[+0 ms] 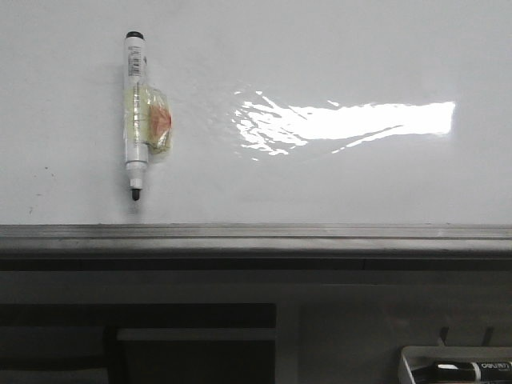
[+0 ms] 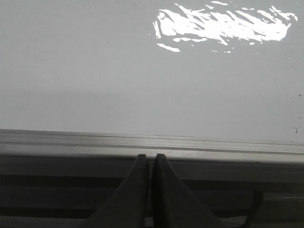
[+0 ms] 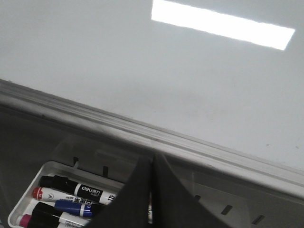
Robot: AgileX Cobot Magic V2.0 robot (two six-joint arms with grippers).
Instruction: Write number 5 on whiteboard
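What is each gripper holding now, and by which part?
Nothing is held. The left gripper and the right gripper are both closed on nothing. The marker lies on the whiteboard, untouched.

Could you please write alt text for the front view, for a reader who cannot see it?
A glossy whiteboard with nothing written on it fills the view; an uncapped marker, tip down, lies on it at left, wrapped in clear tape. A grey edge strip runs below, and a tray of markers sits at lower right.
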